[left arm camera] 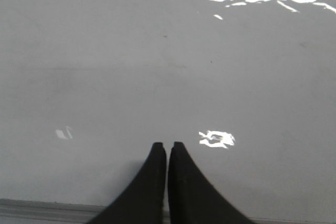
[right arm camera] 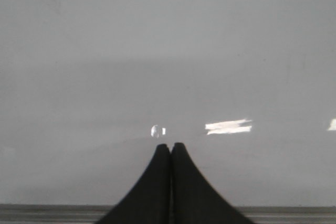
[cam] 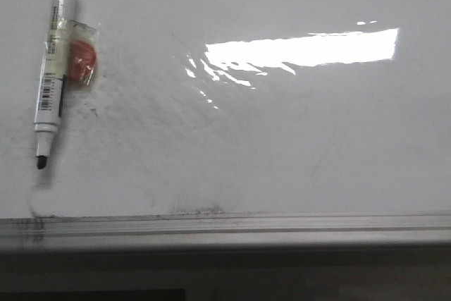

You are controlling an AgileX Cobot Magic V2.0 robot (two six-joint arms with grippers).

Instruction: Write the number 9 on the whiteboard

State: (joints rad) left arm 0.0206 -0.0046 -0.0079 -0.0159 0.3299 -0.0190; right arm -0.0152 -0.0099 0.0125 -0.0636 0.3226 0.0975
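Front view: the large glossy white whiteboard [cam: 282,125] fills nearly the whole frame, faint grey smudges across it and a bright slab of reflected light in the upper right. Its grey metal rail [cam: 232,225] runs along the bottom edge. In the upper left of the frame lies a white marker pen with a barcode label and a bare black tip [cam: 54,61], uncapped, tip pointing down toward the rail. A small orange object in clear wrapping [cam: 82,62] sits touching the pen's barrel on its right side. I can see no number 9 on the board, only smudges and a few dark flecks near the rail at bottom centre.

Neither arm shows in the front view. In my left wrist view, my left gripper [left arm camera: 167,146] has its black fingers [left arm camera: 152,182] pressed together with only a hairline slit between them, nothing in them, whiteboard beyond. In my right wrist view, my right gripper [right arm camera: 170,147] is the same: black fingers [right arm camera: 152,182] clenched together, empty, over plain white board with the rail at the bottom of the frame.
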